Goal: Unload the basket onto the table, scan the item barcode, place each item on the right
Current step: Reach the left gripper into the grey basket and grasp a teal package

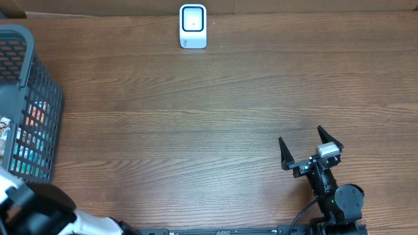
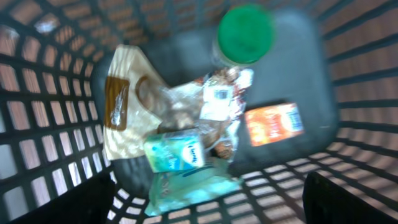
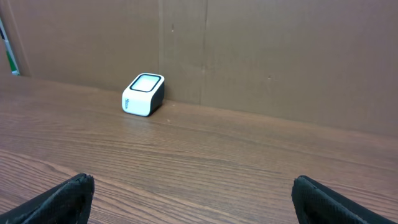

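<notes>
While left pincer (image 2: 202, 204) hangs spread over basket (image 2: 37, 124) | teal carton (image 2: 176, 151) lies just below | right pincer (image 1: 300, 134) spread

The tabletop (image 1: 196, 111) is brown wood grain, smooth with a dull sheen. The scanner (image 1: 192, 26) is smooth white plastic with a glossy face. The basket (image 1: 46, 91) is dark matt plastic lattice. Inside it lie a crinkled clear film wrapper (image 2: 186, 102) and a smooth green plastic lid (image 2: 244, 34).

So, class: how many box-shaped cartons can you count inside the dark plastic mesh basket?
2. An orange rectangular carton lies flat on the dark mesh basket's floor at right; a mint-green carton rests on the central pile of packets. More may be hidden beneath.
</notes>
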